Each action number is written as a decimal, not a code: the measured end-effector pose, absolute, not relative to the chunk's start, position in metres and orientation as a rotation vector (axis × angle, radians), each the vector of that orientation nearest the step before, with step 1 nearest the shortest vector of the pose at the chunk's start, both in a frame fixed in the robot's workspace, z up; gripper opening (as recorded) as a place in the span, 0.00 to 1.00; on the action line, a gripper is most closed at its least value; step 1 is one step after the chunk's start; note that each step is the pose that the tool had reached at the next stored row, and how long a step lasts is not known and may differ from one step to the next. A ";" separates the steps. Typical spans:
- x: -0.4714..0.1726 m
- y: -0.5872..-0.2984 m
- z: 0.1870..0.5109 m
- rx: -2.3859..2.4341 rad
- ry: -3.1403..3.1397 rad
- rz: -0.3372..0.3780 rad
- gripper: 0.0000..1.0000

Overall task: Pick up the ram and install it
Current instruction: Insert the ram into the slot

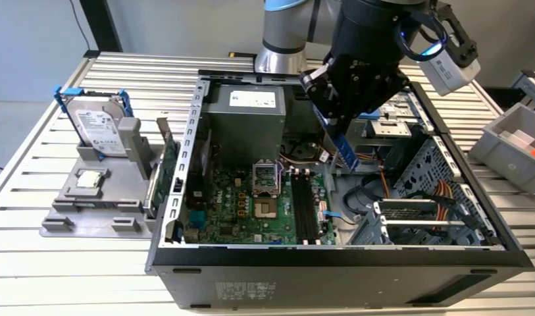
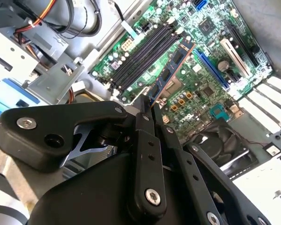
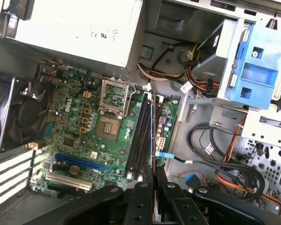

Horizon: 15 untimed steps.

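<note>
Ram (image 2: 171, 70) is pinched in the clenched tool (image 2: 147, 111), which grips it near the middle so that its ends jut out free on both sides of the fingers. We see it hanging inside the open computer case (image 1: 175, 197), above the motherboard (image 3: 79, 126) and apart from it. In the first wrist view it shows edge-on as a thin line lying over the black memory slots (image 3: 141, 136). It is not seated in any slot.

We judge alignment to be the main risk. Held near the middle, the stick could pivot or slip in the grasp. If it meets a slot tilted or off to one side, a corner may jam on the slot wall or strike the board beside it. A blue cable tab (image 3: 163, 153) lies just beside the slots' near end and could snag it. We cannot tell whether the slot latches stand open.
</note>
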<state>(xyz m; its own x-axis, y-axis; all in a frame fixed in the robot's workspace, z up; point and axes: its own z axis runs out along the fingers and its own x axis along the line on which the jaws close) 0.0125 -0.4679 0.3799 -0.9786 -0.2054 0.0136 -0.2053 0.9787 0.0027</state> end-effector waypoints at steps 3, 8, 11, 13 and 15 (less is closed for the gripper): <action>0.012 -0.468 0.380 0.312 -3.112 -0.002 0.00; 0.012 -0.468 0.380 0.308 -3.113 -0.002 0.00; 0.012 -0.468 0.380 0.302 -3.113 -0.002 0.00; 0.012 -0.468 0.380 0.275 -3.116 -0.002 0.00; 0.012 -0.468 0.379 0.205 -3.121 -0.003 0.00</action>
